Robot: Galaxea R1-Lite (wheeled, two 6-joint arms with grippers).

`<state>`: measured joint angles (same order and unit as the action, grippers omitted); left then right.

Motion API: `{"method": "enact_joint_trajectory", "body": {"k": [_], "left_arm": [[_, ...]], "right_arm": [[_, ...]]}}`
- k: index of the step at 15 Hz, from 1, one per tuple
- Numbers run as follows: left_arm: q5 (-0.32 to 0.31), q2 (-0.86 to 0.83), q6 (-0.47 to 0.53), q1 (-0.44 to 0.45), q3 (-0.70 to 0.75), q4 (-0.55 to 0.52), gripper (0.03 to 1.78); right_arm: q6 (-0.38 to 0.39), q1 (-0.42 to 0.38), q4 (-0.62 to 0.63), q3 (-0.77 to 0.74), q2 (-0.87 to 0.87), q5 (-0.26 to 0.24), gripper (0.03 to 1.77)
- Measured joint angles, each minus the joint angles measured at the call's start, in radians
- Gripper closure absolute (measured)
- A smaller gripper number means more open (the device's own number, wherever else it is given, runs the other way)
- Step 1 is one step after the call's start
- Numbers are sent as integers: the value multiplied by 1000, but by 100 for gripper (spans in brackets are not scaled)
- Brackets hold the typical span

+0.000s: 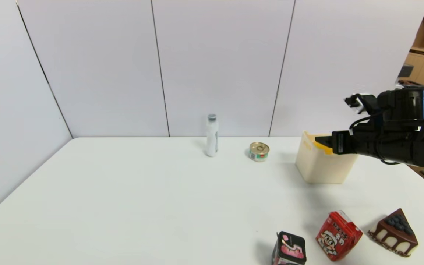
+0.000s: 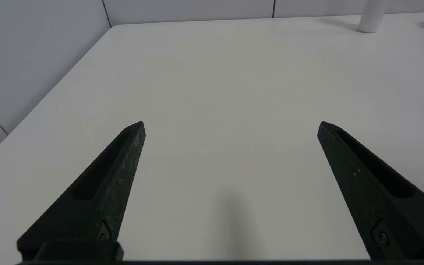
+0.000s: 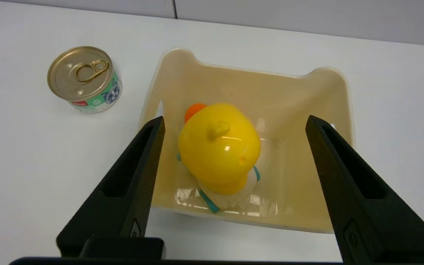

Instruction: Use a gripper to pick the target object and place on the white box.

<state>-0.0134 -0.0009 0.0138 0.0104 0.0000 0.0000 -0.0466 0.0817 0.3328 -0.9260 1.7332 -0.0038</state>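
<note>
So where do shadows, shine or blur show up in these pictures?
Head view: soft shadows beside the white box and cans; right wrist view: bright glints on the duck and the box's glossy floor; left wrist view: a faint, blurry shadow on the table.

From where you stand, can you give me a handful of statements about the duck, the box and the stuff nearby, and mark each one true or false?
1. The yellow duck toy is inside the white box. True.
2. The right gripper is clamped on the duck. False: it is open above the box, its fingers apart.
3. The tin can stands between the bottle and the box. True.
4. The red carton lies inside the box. False: it is on the table.
5. The cake slice has dark berries on top. True.
</note>
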Motion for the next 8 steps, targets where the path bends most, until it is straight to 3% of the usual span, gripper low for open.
{"method": "enact_joint_trajectory", "body": {"k": [3,8], "left_arm": [[0,0,0,0,0,0,12],[0,0,0,0,0,0,12]], "right_arm": [[-20,15,0,-43,-52,6,34],[-74,62,-12,-249,-182,3,22]]}}
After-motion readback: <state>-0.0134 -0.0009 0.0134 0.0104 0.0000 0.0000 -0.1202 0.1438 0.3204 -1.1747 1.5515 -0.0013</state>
